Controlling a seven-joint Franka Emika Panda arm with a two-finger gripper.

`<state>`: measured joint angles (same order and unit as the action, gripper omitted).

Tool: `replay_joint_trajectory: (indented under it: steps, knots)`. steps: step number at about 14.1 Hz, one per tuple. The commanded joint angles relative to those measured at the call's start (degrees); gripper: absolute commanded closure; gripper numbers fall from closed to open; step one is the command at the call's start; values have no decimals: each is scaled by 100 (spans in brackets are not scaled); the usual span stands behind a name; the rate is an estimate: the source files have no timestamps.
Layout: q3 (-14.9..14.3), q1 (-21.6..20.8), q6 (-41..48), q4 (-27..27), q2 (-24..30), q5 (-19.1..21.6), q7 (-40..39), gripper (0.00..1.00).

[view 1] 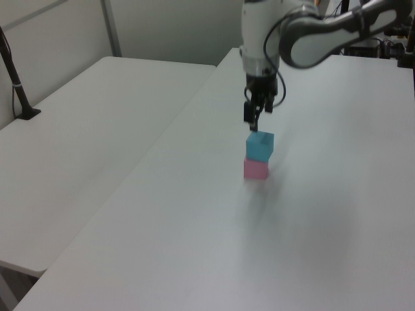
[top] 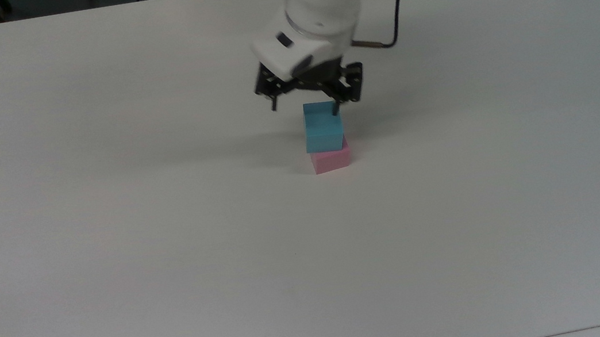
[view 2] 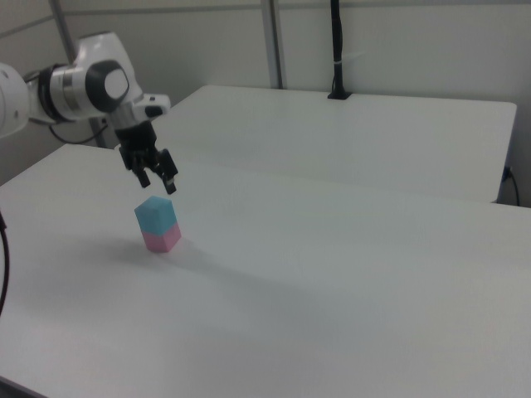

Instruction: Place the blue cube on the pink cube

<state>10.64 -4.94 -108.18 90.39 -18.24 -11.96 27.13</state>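
The blue cube (top: pixel 323 126) sits on top of the pink cube (top: pixel 331 160) just above the centre of the top view, the pair standing alone on the white table (top: pixel 113 245). The upper block is twisted a little against the lower one, so its edges do not line up with the pink edges, and in the top view it sits slightly toward the top view's left, leaving a strip of pink showing at the right. It looks flat and steady all the same. The gripper (top: pixel 303 107) hangs just above the stack, in the upper middle of the top view, with its two fingers spread wide and nothing between them; one fingertip overlaps the blue cube's far top edge in the top view, but the left view shows a clear gap between the gripper (view 1: pixel 253 121) and the blue cube (view 1: pixel 259 147) below it. In the right view the gripper (view 2: pixel 158 184) is up and slightly to the right view's left of the blue cube (view 2: pixel 156 216). So the stack lies straight beneath the open fingers, and by my judgement the stacking is done: any withdrawal should go upward, since a sideways move this low might clip the top block.
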Motion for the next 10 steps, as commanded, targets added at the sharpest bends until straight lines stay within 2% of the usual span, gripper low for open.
replay_joint_trajectory:
  steps: [1,3,6,7,8,10]
  knots:
    - [-26,361,498,93,707,18,83,0]
    - [-27,607,596,93,979,27,-31,0]
    - [-96,1003,999,102,1524,141,-741,0]
    - [-245,1021,1087,110,1708,298,-1109,0]
    - [-603,1004,1271,119,1997,648,-1713,0]
    - [-1009,960,1360,111,2228,1046,-2236,0]
